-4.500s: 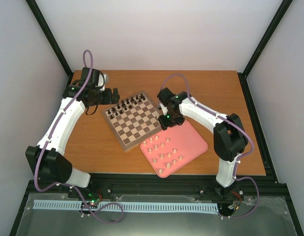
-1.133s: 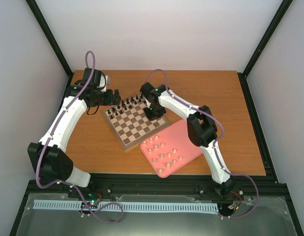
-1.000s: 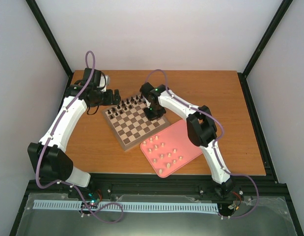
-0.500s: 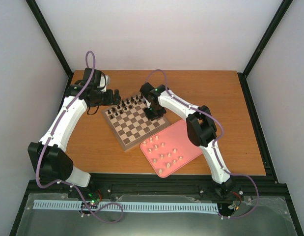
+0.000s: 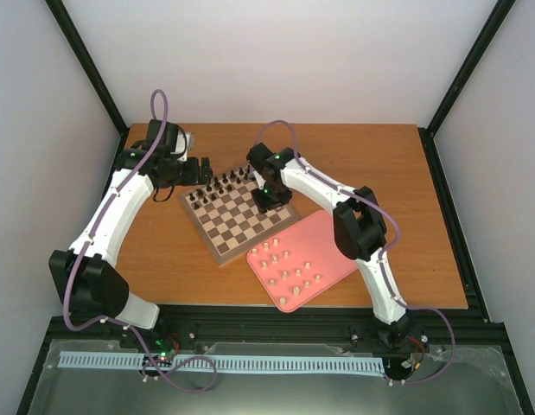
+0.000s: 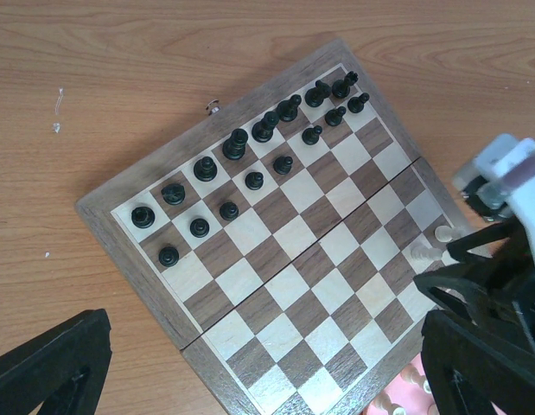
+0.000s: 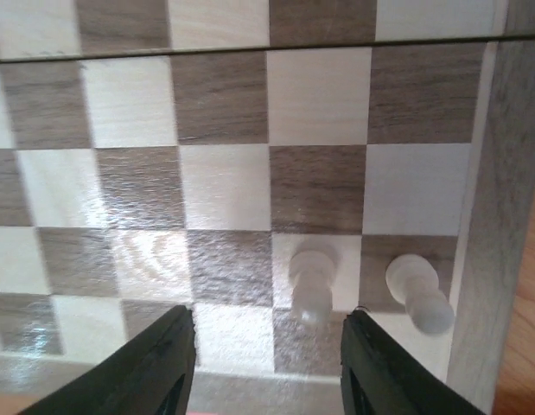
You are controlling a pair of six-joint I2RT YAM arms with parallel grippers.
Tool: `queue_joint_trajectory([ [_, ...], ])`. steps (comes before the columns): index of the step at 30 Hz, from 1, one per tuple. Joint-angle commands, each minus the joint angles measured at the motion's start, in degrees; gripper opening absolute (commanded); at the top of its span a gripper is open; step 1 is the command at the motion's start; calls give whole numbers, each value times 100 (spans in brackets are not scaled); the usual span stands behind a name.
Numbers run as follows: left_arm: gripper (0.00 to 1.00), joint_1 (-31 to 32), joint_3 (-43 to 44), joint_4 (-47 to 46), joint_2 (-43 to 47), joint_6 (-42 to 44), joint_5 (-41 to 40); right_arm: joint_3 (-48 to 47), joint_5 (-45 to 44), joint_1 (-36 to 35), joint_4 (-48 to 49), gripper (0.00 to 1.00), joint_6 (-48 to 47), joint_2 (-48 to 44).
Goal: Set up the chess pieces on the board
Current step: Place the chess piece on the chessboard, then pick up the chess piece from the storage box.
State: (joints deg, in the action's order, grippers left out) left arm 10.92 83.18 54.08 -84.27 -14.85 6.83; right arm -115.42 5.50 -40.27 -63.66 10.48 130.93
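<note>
On board (image 7: 474,216) right edge: two pale pieces (image 7: 312,277) standing.
Right gripper (image 7: 267,372): spread, tips in view.
Left gripper (image 6: 267,354): spread, empty.

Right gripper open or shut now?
Open: the right gripper has its fingers wide apart, with gaps either side of the pale piece between them.

Chessboard (image 5: 237,222) on table (image 5: 379,164), two rows of pieces (image 6: 254,180) along its far edge, two pawns (image 7: 312,264) side by side at its right edge, tray (image 5: 334,242) just beside its near-right side, loose pieces (image 5: 284,275) on the tray.
</note>
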Motion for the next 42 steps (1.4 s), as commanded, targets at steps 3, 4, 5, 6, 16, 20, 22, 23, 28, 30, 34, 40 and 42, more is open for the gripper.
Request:
queue_joint_trajectory([
  [3, 100, -37, 23, 53, -34, 53, 16, 87, 65, -127, -223, 54, -95, -882],
  [4, 100, -37, 28, 64, -37, 53, 13, 148, 30, -137, -253, 55, -90, -979],
  [5, 100, -37, 23, 62, -30, 53, 12, 215, 2, -146, -281, 55, -94, -1082],
  [6, 100, -37, 19, 60, -28, 53, 10, 284, -25, -162, -316, 55, -103, -1174],
  [16, 100, -37, 21, 65, -29, 52, 11, 1156, 106, -568, -401, 51, -465, -1562],
  [20, 100, -39, 1, 68, -2, 46, 4, 1186, 164, -773, -287, 49, -390, -1398],
  [22, 100, -37, -21, 76, 15, 44, 9, 1237, 217, -841, -230, 47, -335, -1294],
  [23, 100, -33, -35, 69, 17, 44, 11, 1248, 223, -868, -226, 46, -328, -1241],
  [28, 100, -37, -47, 59, 28, 35, 35, 1492, 212, -903, -93, 43, -336, -1127],
  [30, 100, -37, -47, 57, 26, 35, 37, 1617, 288, -904, 18, 43, -330, -1123],
  [34, 100, -37, -52, 62, 33, 26, 38, 1797, 346, -912, 143, 41, -310, -1100],
  [40, 100, -41, -75, 46, 32, 18, 53, 1885, 420, -954, 199, 41, -310, -1038],
  [42, 100, -37, -82, 40, 36, 9, 55, 1934, 433, -956, 232, 41, -311, -1020],
])
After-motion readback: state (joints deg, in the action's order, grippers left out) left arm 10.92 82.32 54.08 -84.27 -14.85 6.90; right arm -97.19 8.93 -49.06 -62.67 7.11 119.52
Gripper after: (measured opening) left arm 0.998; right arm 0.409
